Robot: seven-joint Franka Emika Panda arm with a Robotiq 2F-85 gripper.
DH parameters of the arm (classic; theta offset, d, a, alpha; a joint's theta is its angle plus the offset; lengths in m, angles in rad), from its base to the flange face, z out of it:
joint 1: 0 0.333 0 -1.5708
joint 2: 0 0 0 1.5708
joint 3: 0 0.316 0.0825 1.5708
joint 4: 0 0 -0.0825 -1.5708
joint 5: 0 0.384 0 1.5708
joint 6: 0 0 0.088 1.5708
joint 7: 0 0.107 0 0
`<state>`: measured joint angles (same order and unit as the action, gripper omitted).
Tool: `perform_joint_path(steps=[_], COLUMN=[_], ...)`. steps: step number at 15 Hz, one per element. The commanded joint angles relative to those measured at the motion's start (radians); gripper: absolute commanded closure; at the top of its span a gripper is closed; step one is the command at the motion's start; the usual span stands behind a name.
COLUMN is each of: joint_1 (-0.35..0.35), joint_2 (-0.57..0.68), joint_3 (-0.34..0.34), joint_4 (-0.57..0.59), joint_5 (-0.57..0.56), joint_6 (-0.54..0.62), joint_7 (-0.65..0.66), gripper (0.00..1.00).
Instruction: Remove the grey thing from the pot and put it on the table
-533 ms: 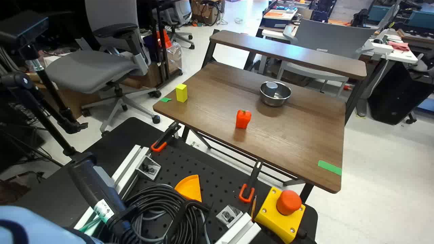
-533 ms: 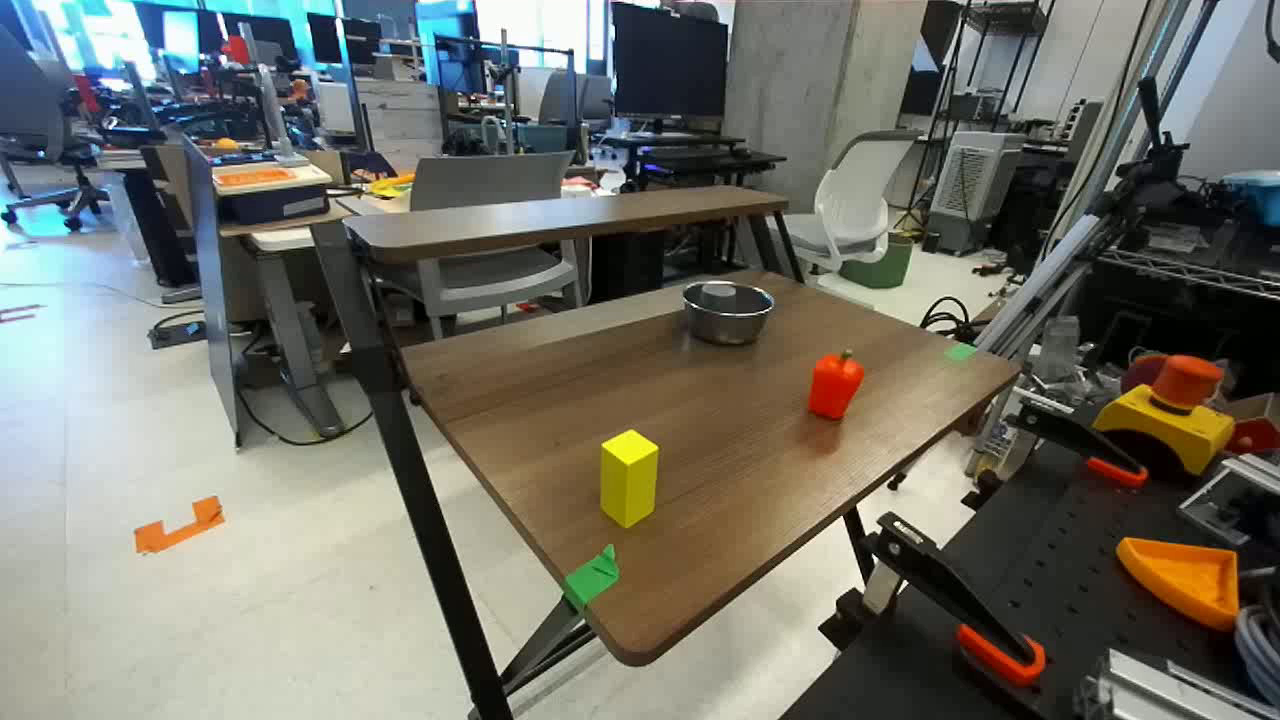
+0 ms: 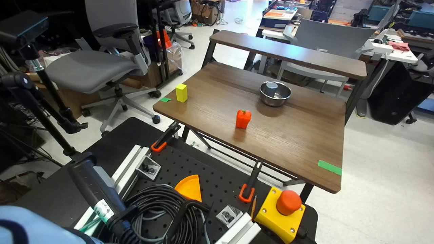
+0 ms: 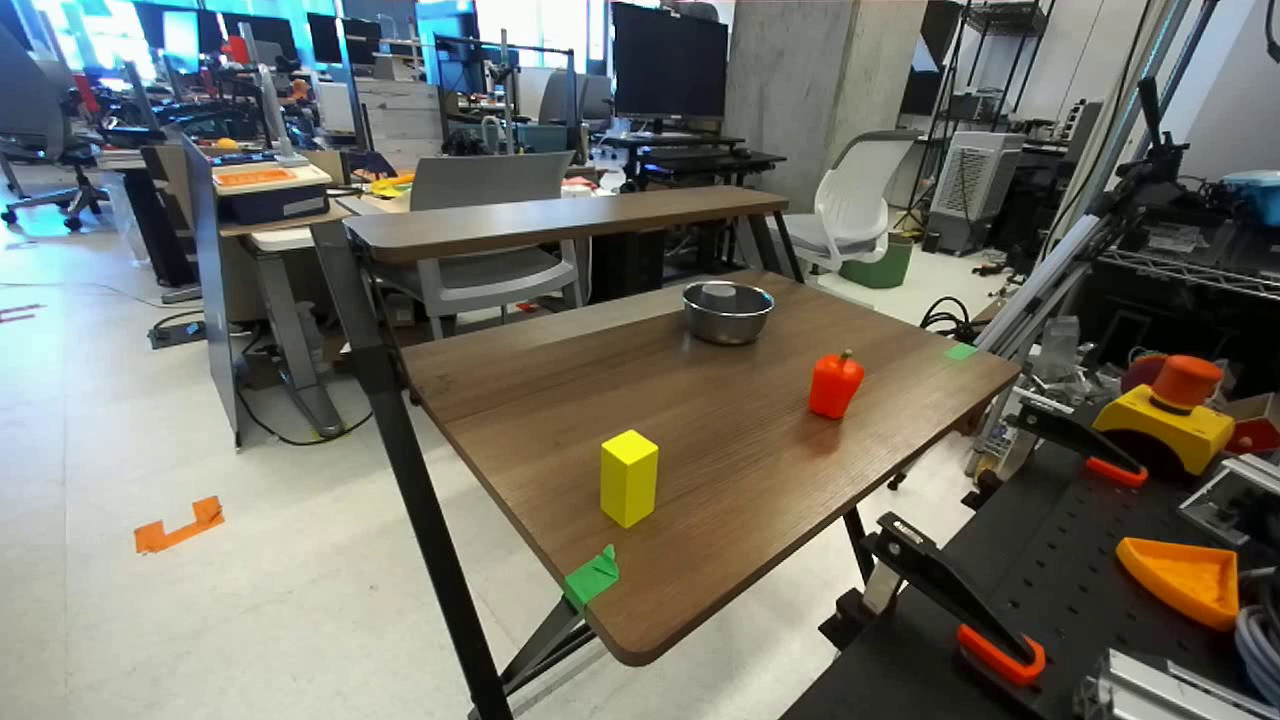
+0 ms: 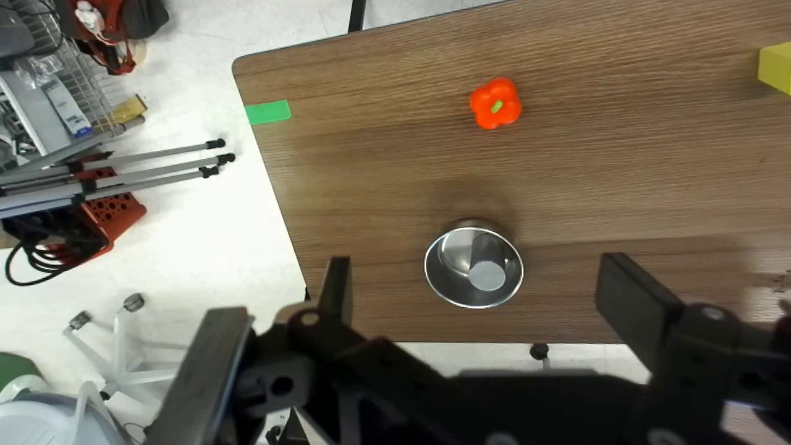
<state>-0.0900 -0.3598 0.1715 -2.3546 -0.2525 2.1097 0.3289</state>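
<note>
The silver pot stands on the brown wood-grain table, seen in both exterior views as the pot [image 3: 276,102] [image 4: 728,326] on the table [image 3: 210,105] [image 4: 530,430]. The grey thing, a cylinder [image 3: 271,88], stands upright inside the pot; only its top [image 4: 718,291] shows above the rim in an exterior view. In the wrist view the grey cylinder [image 5: 487,275] stands right of the middle inside the pot [image 5: 444,281], on the table [image 5: 618,179]. My gripper [image 5: 475,258] is open and empty, above the table, with the pot appearing between its fingers. It is outside both exterior views.
An orange-red toy pepper [image 3: 243,119] [image 4: 836,386] [image 5: 496,103] and a yellow block [image 3: 181,93] [image 4: 629,478] [image 5: 777,68] stand on the table. A raised shelf [image 3: 288,54] [image 4: 570,222] runs along the table edge near the pot. Clamps and cables lie on the black pegboard desk [image 3: 206,176].
</note>
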Motion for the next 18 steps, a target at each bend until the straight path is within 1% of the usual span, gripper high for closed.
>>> perform_joint_path(steps=[1,3,6,8,10,15,18], joint_1=[0.020,0.011,0.017,0.016,0.021,0.034,0.036], joint_2=[0.050,0.136,0.288,0.409,0.528,0.792,0.913], joint_3=[-0.035,-0.056,-0.105,-0.126,-0.148,-0.184,-0.191], joint_4=[0.034,0.086,0.182,0.265,0.361,0.611,0.739], joint_5=[0.009,0.021,0.083,0.104,0.127,0.146,0.172], joint_6=[0.004,0.029,0.079,0.111,0.119,0.061,0.031], joint_7=[0.001,-0.003,-0.041,-0.044,-0.053,-0.069,-0.104], gripper=[0.00,0.00,0.00,0.00,0.00,0.00,0.00])
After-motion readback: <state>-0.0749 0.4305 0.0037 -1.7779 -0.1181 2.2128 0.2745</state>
